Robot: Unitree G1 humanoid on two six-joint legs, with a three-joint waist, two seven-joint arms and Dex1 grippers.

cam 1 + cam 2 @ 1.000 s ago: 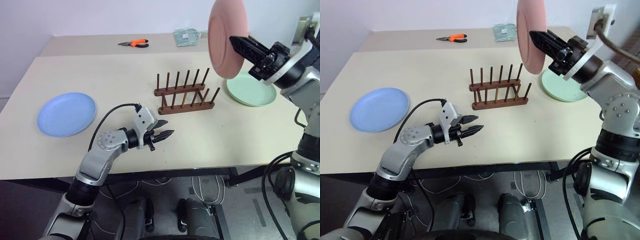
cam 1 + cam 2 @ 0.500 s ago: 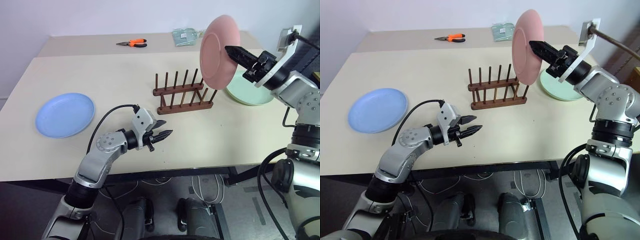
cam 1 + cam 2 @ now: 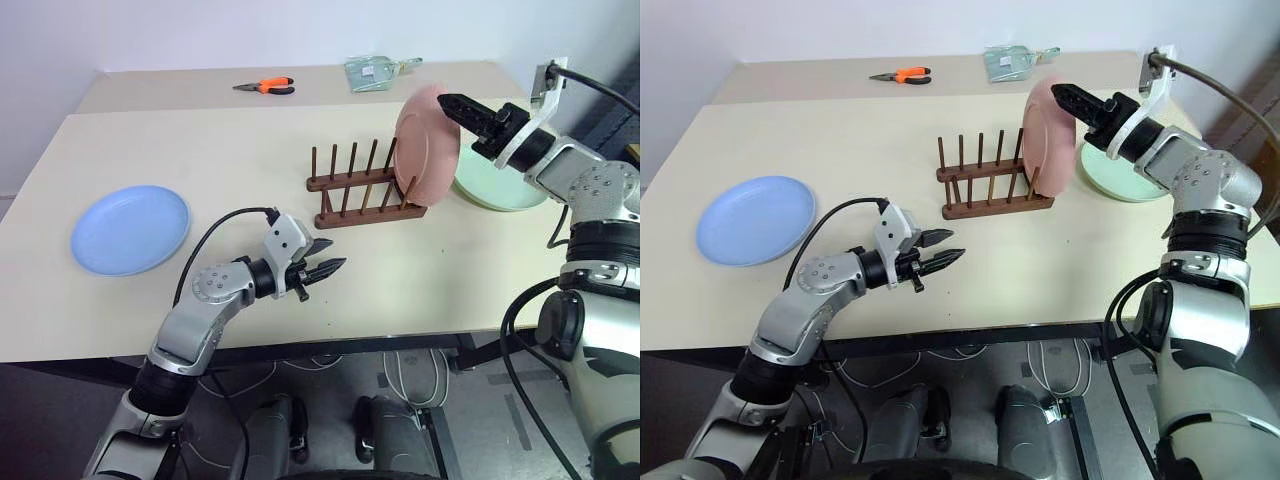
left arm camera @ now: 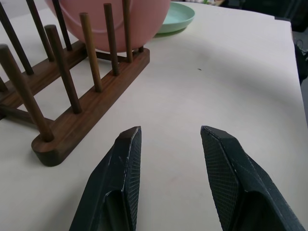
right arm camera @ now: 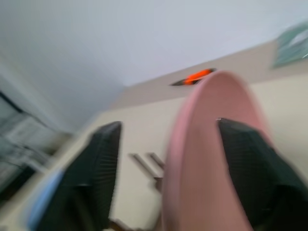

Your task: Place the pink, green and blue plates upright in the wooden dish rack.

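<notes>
Pink plate (image 3: 426, 150) lowered into wooden dish rack (image 3: 365, 185) end slot | right gripper (image 3: 1076, 100) releasing, fingers spread | left gripper (image 3: 330, 268) part-open, empty | risk: unseated plate tipping off end pegs.

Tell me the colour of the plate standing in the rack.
Salmon pink. The plate stands at the right end of the rack; the left eye view shows it best.

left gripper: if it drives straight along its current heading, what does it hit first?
Probably the wooden dish rack: the left gripper, jaws open, points across bare table towards the rack's far end, where the pink plate stands. Depth is unclear; it could slip past alongside.
</notes>
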